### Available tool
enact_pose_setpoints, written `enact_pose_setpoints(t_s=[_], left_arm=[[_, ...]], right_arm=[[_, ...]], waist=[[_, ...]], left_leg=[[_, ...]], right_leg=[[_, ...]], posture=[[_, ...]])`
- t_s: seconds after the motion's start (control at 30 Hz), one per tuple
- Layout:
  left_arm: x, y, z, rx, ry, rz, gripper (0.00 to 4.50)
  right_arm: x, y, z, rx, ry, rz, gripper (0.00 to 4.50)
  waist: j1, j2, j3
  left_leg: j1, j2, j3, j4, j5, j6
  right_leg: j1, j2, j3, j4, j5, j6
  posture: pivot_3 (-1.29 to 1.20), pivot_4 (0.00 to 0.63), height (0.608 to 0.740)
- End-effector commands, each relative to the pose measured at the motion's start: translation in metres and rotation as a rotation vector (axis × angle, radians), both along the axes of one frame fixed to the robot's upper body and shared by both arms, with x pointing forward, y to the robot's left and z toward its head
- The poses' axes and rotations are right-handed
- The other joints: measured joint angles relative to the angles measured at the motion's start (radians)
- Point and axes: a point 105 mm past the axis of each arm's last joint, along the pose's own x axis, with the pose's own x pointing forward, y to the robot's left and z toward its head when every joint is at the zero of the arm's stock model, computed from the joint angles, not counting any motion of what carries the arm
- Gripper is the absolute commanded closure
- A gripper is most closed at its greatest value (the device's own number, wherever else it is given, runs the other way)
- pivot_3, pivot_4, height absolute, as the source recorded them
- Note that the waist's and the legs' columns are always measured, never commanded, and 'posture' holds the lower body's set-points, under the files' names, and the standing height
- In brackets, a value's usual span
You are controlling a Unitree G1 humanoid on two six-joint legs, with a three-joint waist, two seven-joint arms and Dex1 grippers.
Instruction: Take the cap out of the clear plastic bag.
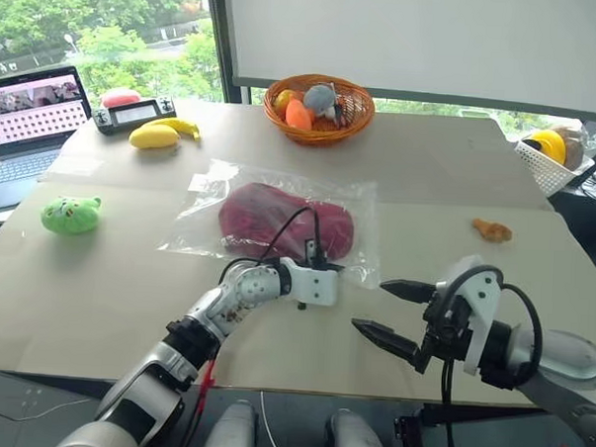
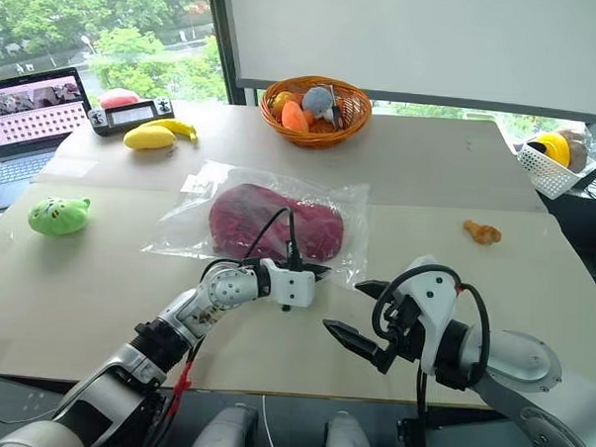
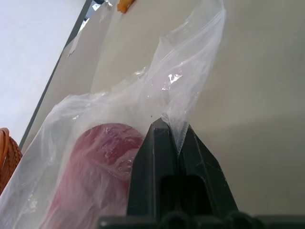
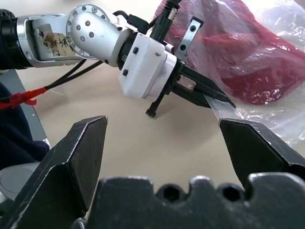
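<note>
Laptop sits open at the bench's ten o'clock edge, with a green plush toy nearer, at about nine o'clock. Behind them lie a black handheld controller, a yellow mango and a banana, toward eleven o'clock.

At the bench's middle the clear plastic bag lies flat, and the cap is still wholly inside it, a maroon mound under the crinkled film. The left hand reaches the bag's near edge, at the cap's five o'clock; its two black fingers are pressed together with a fold of the film pinched between them, as the left wrist view shows. In the right wrist view the same pinch appears, the film drawn taut from the fingertips.

At twelve o'clock stands a wicker basket holding soft toys. The right hand hovers above the bench just beside the bag's near corner, at about five o'clock, fingers spread wide and holding nothing. A small orange toy lies at three o'clock, and a white basket with a yellow thing in it sits at two o'clock.
</note>
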Motion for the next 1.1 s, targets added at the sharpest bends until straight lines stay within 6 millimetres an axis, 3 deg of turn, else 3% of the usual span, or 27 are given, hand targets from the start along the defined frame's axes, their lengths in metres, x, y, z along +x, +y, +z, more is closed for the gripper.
enact_pose_setpoints(t_s=[0.03, 0.23, 0.4, 0.53, 0.63, 0.73, 0.87, 0.9, 0.97, 1.1], left_arm=[[-0.001, 0.031, -0.021, 0.063, 0.067, 0.059, 4.47], [-0.008, 0.082, -0.012, 0.077, 0.001, 0.073, 4.47], [-0.004, 0.165, 0.009, 0.153, -0.240, 0.105, 4.47], [0.003, 0.215, 0.012, 0.229, -0.294, 0.186, 4.47], [0.015, 0.252, 0.014, 0.274, -0.307, 0.348, 4.47], [0.026, 0.262, 0.016, 0.274, -0.329, 0.439, 4.47], [0.026, 0.258, 0.016, 0.235, -0.340, 0.428, 4.47], [0.024, 0.256, 0.014, 0.227, -0.328, 0.415, 3.92], [0.020, 0.253, 0.010, 0.222, -0.312, 0.393, 3.49], [0.015, 0.255, 0.006, 0.225, -0.306, 0.380, 2.06]], right_arm=[[0.001, 0.002, 0.008, 0.008, -0.054, 0.011, 0.00], [0.008, -0.002, 0.007, 0.005, -0.058, 0.000, 0.00], [0.014, -0.003, 0.005, 0.002, -0.061, 0.008, 0.00], [0.018, -0.002, 0.004, 0.004, -0.064, 0.019, 0.00], [0.024, -0.001, 0.004, 0.004, -0.068, 0.035, 0.00], [0.029, 0.000, 0.005, 0.004, -0.074, 0.050, 0.00], [0.031, 0.003, 0.007, 0.011, -0.077, 0.072, 0.00], [0.032, 0.004, 0.007, 0.011, -0.077, 0.075, 0.00], [0.034, 0.004, 0.007, 0.010, -0.078, 0.078, 0.00], [0.036, 0.003, 0.007, 0.009, -0.078, 0.077, 0.00]], waist=[[-0.007, 0.000, 0.000], [-0.034, 0.000, -0.001], [-0.033, 0.000, -0.001], [-0.025, 0.000, -0.001], [-0.021, -0.001, -0.001], [-0.016, -0.001, 0.000], [-0.010, -0.001, 0.000], [-0.009, -0.001, 0.000], [-0.008, -0.001, 0.000], [-0.006, -0.001, 0.000]], left_leg=[[0.000, 0.000, 0.000, 0.000, 0.000, 0.000], [0.001, 0.002, 0.000, -0.003, 0.000, 0.000], [0.001, 0.003, 0.001, -0.006, 0.000, 0.000], [0.000, 0.002, 0.002, -0.007, 0.000, 0.000], [-0.002, 0.001, 0.002, -0.008, 0.000, 0.000], [-0.001, 0.001, 0.002, -0.010, 0.000, 0.000], [-0.001, 0.001, 0.002, -0.011, 0.000, 0.000], [0.000, 0.001, 0.002, -0.011, 0.000, 0.000], [-0.001, 0.001, 0.002, -0.011, 0.000, 0.000], [-0.002, 0.001, 0.003, -0.011, 0.000, 0.000]], right_leg=[[0.000, 0.000, 0.000, 0.000, 0.000, 0.000], [-0.002, 0.001, 0.001, 0.000, 0.000, -0.001], [-0.006, 0.002, 0.002, 0.001, 0.000, -0.002], [-0.007, 0.001, 0.002, 0.000, 0.000, -0.002], [-0.008, 0.000, 0.002, -0.001, 0.000, -0.001], [-0.008, 0.000, 0.002, -0.001, -0.001, -0.001], [-0.008, 0.000, 0.001, 0.000, -0.001, -0.001], [-0.008, 0.000, 0.001, 0.000, -0.001, -0.001], [-0.009, 0.000, 0.001, 0.000, -0.001, -0.001], [-0.010, 0.000, 0.001, 0.000, -0.001, -0.001]], posture=[[0.00, 0.150, 0.733], [0.00, 0.150, 0.733], [0.00, 0.150, 0.733], [0.00, 0.150, 0.733], [0.00, 0.150, 0.733], [0.00, 0.150, 0.733], [0.00, 0.150, 0.733], [0.00, 0.150, 0.733], [0.00, 0.150, 0.733], [0.00, 0.150, 0.733]])
